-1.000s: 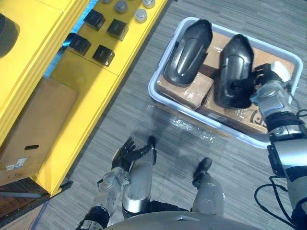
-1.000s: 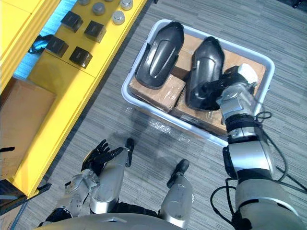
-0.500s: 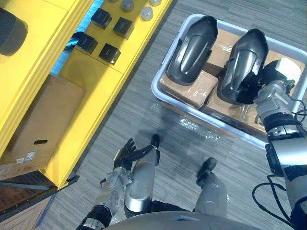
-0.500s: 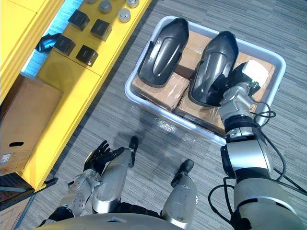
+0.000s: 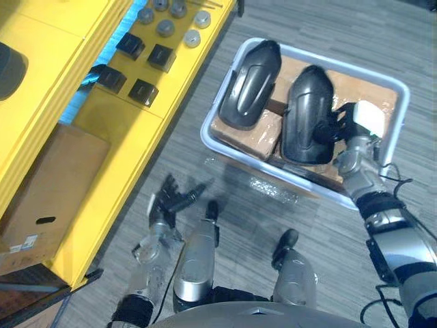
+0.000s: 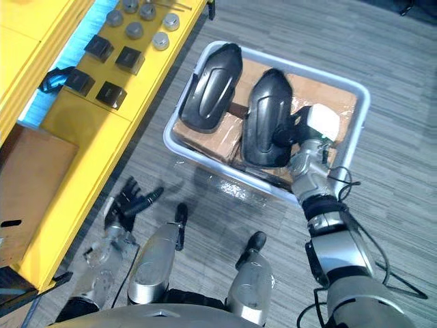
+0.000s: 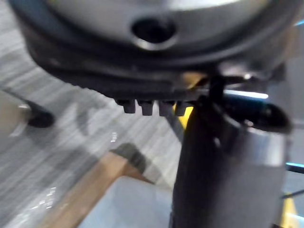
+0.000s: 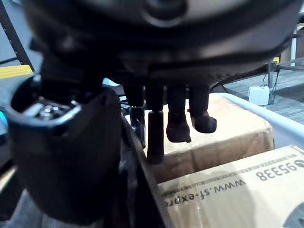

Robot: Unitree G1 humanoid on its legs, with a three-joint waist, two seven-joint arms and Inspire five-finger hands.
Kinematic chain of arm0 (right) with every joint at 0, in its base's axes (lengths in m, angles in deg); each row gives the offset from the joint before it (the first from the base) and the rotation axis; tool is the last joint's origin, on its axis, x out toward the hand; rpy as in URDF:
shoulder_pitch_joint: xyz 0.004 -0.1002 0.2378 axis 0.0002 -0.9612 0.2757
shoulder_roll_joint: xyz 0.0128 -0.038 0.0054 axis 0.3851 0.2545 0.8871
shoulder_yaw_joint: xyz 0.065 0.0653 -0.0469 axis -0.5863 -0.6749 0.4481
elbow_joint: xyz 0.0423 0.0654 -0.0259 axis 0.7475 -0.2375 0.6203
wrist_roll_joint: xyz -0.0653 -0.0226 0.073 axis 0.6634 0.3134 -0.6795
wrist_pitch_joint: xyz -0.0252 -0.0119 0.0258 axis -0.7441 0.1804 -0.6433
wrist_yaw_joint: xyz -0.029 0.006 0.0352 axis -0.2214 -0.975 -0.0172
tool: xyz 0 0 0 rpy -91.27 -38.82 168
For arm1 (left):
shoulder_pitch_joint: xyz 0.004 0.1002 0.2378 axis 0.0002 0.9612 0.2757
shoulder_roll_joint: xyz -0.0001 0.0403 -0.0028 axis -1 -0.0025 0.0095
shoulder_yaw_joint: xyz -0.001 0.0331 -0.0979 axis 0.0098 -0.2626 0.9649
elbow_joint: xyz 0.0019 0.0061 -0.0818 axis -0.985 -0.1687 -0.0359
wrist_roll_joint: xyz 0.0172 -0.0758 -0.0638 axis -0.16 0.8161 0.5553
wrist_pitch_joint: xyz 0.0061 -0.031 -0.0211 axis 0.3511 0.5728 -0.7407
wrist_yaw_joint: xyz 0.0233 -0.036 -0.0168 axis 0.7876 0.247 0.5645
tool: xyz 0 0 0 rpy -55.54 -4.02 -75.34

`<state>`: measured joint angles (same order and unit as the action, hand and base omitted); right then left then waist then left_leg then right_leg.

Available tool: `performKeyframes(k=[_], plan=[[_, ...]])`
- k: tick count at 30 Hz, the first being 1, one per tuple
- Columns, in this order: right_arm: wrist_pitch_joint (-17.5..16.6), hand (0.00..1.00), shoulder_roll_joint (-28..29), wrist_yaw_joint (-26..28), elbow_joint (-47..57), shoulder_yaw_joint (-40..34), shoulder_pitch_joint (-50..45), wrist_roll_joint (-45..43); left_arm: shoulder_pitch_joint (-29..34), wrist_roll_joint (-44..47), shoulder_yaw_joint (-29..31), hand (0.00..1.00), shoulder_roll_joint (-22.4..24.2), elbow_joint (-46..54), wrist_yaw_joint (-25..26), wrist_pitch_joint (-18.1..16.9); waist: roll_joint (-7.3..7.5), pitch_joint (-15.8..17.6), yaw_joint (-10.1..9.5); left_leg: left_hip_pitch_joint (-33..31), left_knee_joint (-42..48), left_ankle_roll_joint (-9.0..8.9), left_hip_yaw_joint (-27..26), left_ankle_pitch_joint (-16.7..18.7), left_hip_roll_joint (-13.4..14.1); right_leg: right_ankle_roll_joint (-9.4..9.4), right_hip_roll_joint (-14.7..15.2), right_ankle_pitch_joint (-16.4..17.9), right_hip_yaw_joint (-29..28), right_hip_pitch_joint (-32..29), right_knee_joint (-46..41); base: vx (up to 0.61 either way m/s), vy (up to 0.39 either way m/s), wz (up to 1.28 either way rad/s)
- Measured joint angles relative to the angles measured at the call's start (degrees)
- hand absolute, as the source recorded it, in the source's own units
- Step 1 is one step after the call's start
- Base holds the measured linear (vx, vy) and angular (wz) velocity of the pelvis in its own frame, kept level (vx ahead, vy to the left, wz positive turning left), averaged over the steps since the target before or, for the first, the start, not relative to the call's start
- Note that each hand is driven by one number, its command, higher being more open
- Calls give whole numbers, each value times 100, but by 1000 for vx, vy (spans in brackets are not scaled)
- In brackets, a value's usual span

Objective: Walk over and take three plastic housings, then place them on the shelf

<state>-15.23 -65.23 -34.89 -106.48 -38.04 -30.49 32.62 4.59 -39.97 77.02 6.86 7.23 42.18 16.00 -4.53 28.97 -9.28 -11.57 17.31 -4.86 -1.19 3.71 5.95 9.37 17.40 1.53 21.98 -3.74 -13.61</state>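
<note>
**Colours: dark housings, white bin, yellow shelf**

The near housing [image 5: 307, 116] at the dark right hand [image 5: 345, 130] is glossy dark grey; the far housing [image 5: 249, 85] past it is the same. The bin [image 5: 210, 134] is white. The boxes [image 5: 258, 134] under the housings are brown cardboard. The shelf [image 5: 123, 147] beside the dark left hand [image 5: 166, 204] is bright yellow, with black square blocks [image 5: 143, 90] and grey round caps [image 5: 165, 27]. The floor [image 5: 328, 229] is grey, finely streaked.

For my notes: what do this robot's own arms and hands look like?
The left arm and right arm are silver-grey, built of rounded metal segments; the right shows black bands near the wrist. The left hand and right hand are dark, and the right hand carries a white boxy cover.
</note>
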Motion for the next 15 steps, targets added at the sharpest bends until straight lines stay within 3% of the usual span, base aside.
performKeyframes(k=[3,7,10,15], plan=[[-30,0,312,-216,451,-175,-342,225,-69,-608,461,100,-94,689,425,1,211,-165,32,259,-252,-59,-53,-57,66,-34,-127,-25,1,203,210,34,-61,-9],[-31,0,554,-377,604,-290,-639,274,-169,-806,631,100,-125,760,494,-8,425,-585,85,604,-485,-75,-77,-80,80,-14,-191,-51,60,578,516,65,-38,0],[-47,0,597,-443,688,-300,-686,440,-231,-802,613,100,-125,760,295,5,500,-808,118,791,-543,-75,-87,-80,85,2,-234,-112,75,836,738,68,-25,1],[-361,0,674,-535,891,-300,-683,690,-557,53,297,100,-171,736,-467,596,495,-1145,166,1017,-589,-76,-208,-78,125,-15,-309,-285,-23,1098,1065,4,-3,-13]])
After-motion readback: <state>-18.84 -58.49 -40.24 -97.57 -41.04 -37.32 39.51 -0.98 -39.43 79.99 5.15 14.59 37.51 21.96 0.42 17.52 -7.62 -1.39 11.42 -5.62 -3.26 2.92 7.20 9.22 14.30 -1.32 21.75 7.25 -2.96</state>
